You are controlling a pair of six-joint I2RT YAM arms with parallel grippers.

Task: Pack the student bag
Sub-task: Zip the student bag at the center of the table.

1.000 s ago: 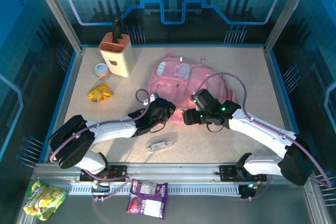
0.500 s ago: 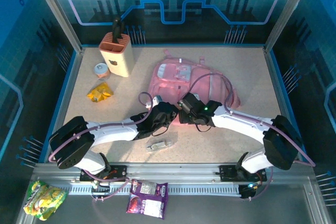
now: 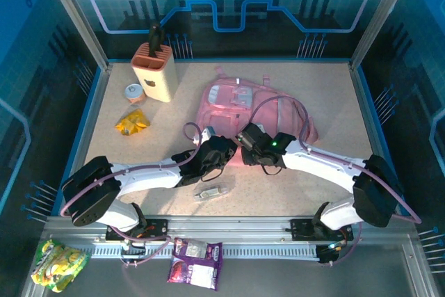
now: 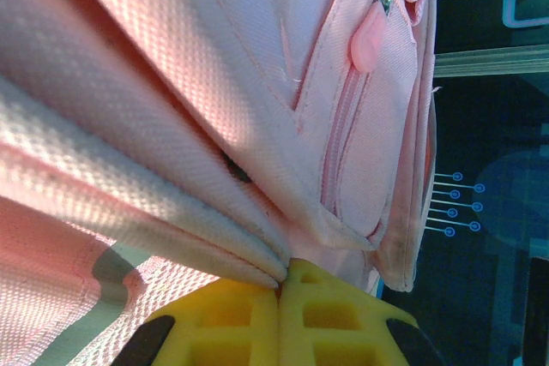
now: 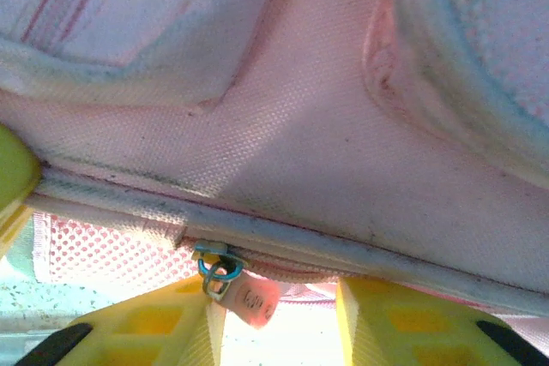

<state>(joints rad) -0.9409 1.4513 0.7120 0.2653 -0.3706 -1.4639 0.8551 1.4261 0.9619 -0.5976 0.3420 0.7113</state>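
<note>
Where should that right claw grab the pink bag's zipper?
Probably the small pink pull tab hanging from its metal ring, coming from the bag's near edge: it dangles free of the fabric, between the right gripper's fingers.

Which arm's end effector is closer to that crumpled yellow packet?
Left. The left end effector pinches the near edge of the pink backpack, right of the yellow packet; the right end effector sits just beyond, farther away.

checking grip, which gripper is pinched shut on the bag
The left gripper: its yellow fingers meet on a fold of the student bag. The right gripper has its fingers apart around a zipper pull.
</note>
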